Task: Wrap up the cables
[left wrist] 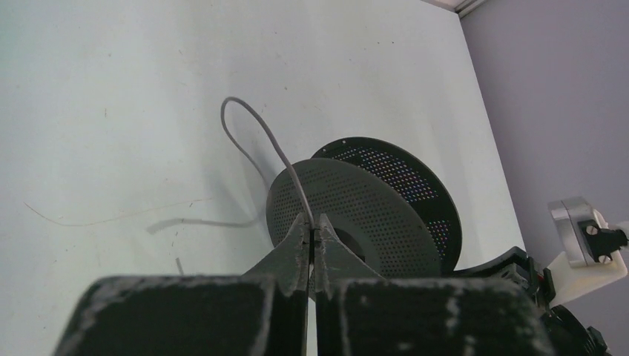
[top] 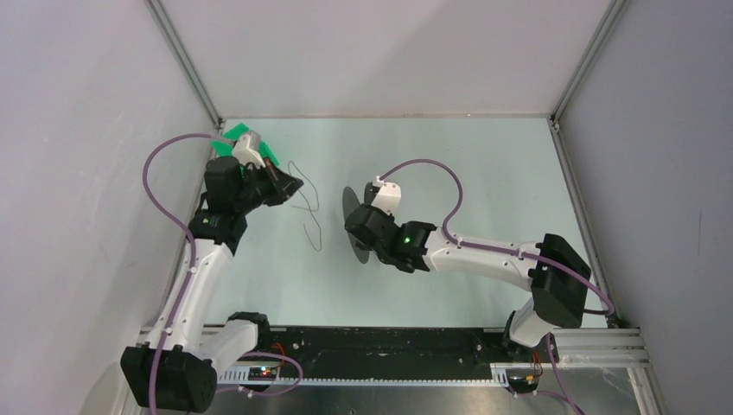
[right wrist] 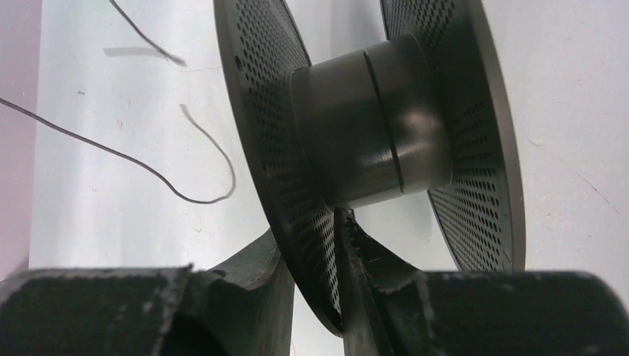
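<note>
Wire, seen from above: the thin black cable (top: pixel 316 205) curls loose on the pale table (top: pixel 484 173), pinched partway along by the left gripper (top: pixel 296 185), ready to lead to the black round spool full of little holes (top: pixel 349 207). That arm bends inward. Left wrist view: its fingers squeeze the wire tight. Right wrist view: the right gripper (right wrist: pixel 308 245) is slightly open around one wall of the spool, which stands on edge for winding.

Spool (right wrist: pixel 371 141): top cut off; lower tip showing between the fingers of the right end effector (right wrist: pixel 311 252).
Cable (right wrist: pixel 111 152): runs off the picture left of that end effector; held partway along by the left end effector (left wrist: pixel 312 226), both ends free.
</note>
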You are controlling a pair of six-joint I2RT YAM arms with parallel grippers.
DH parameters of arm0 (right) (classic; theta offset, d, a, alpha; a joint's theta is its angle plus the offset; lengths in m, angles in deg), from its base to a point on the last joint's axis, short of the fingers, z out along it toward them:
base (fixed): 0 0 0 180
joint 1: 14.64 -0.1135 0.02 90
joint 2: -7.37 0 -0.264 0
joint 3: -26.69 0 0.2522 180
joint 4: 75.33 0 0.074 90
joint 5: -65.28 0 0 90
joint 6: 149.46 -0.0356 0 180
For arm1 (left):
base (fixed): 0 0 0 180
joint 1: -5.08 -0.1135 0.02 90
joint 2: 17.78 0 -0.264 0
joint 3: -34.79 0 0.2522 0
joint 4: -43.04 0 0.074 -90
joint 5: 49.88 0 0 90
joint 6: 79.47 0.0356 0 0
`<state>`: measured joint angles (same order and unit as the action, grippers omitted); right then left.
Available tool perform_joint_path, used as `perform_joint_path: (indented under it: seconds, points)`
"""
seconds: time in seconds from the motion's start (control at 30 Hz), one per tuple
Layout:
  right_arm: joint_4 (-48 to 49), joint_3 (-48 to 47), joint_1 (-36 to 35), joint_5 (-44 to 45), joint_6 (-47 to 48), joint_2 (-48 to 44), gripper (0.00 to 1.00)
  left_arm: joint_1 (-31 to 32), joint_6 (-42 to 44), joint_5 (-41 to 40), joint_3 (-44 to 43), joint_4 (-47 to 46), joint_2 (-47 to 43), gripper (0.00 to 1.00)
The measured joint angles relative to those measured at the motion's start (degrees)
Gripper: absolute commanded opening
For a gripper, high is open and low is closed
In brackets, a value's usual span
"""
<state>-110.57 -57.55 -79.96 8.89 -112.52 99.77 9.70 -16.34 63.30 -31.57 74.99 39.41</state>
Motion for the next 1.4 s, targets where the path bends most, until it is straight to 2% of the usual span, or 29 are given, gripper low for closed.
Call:
perform_joint_path:
  seconds: [0.3, 0.4, 0.83, 1.1, 1.27, 1.4]
  points:
    - [-0.59, 0.0, 0.0, -1.99, -1.11, -0.42, 0.3, 0.02, 1.51, 0.02, 0.0, 0.0, -1.81, 0.0]
    - [-0.61, 0.0, -0.02, -3.04, -1.66, -1.09, 0.34, 0.02, 1.7, 0.07, 0.0, 0.0, -1.86, 0.0]
    - [-1.14, 0.0, -0.72, -4.85, -0.55, -9.77, 0.42, 0.04, 4.63, 2.78, 0.0, 0.0, -3.52, 0.0]
    - [3.67, 0.37, 1.68, -15.06, 12.48, -18.91, 0.55, 0.37, 6.12, 6.62, -0.42, 0.09, -7.17, 0.0]
    - [11.06, 1.27, 7.08, -26.86, 25.57, -22.64, 0.56, 0.52, 5.27, 12.0, -3.5, 0.2, -9.42, 0.0]
    - [18.38, 4.42, 9.75, -32.74, 37.09, -23.87, 0.55, 0.66, 1.31, 16.2, -6.88, -0.04, -10.71, 0.0]
